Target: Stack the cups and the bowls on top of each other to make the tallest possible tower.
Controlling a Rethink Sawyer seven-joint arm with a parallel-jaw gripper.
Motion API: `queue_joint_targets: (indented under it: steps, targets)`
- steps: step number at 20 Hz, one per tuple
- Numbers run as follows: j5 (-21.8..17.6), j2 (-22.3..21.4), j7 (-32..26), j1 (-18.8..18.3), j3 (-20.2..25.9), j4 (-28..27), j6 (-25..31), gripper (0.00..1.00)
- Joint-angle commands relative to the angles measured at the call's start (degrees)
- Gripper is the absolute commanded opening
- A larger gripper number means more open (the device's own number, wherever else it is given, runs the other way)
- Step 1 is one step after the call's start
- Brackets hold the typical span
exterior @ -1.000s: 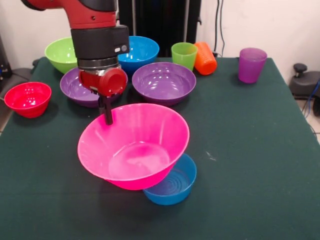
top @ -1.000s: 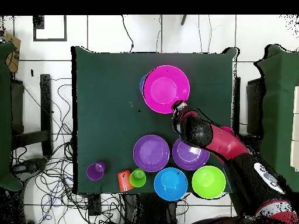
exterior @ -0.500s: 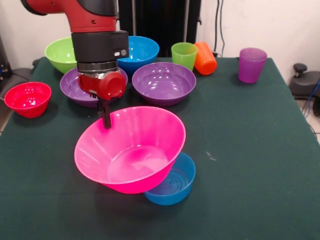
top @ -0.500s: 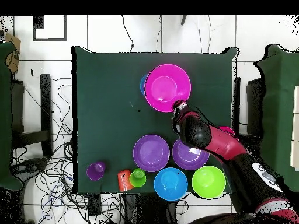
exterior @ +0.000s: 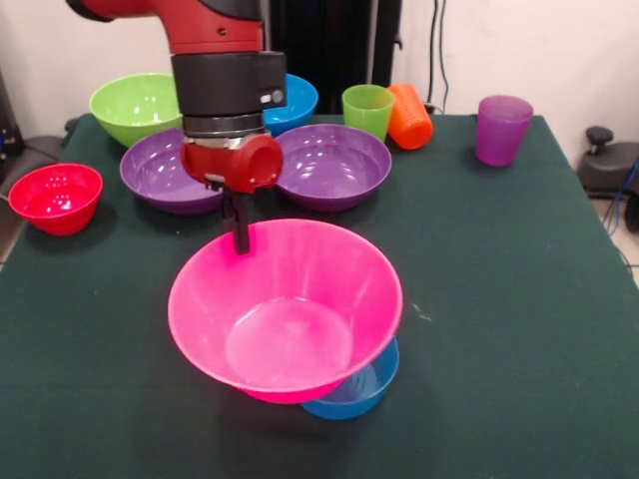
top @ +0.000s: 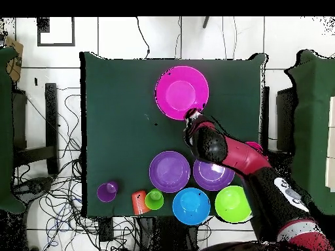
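Near edge of the counter (exterior: 519,299): the big pink bowl (exterior: 287,309) hangs tilted over a small blue bowl (exterior: 361,391), covering most of it.
Gripper: the gripper (exterior: 238,232) is clenched on the pink bowl's far rim, one finger showing inside the wall; a rim pinch is likely the only hold so wide a bowl allows.
Purpose: carried this way, the pink bowl looks meant to nest on the blue one as a tower base.
Change: against the picture a second ago, arm and pink bowl have shifted toward the camera's right, and less of the blue bowl shows.
Waiting bowls: two purple bowls (exterior: 329,163), a lime green bowl (exterior: 135,103), another blue one behind the arm, and a red bowl (exterior: 55,197) stand apart.
Cups: green cup (exterior: 367,109), tipped orange cup (exterior: 409,116) touching it, purple cup (exterior: 502,128) alone.
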Motion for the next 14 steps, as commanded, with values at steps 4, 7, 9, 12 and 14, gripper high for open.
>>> queue_joint_targets:
  steps: [4,7,9,12,14]
  targets:
    - [3.12,0.55,9.86,5.12,1.52,5.81,0.69,0.0]
    - [4.08,0.05,10.25,6.13,1.01,6.49,0.36,0.0]
    - [4.42,0.54,10.28,7.46,-0.23,6.38,-0.15,0.0]
    - [4.0,1.11,9.9,9.08,-1.93,6.89,-1.09,0.0]
    - [3.23,1.87,9.51,9.58,-2.7,7.2,-2.33,0.0]
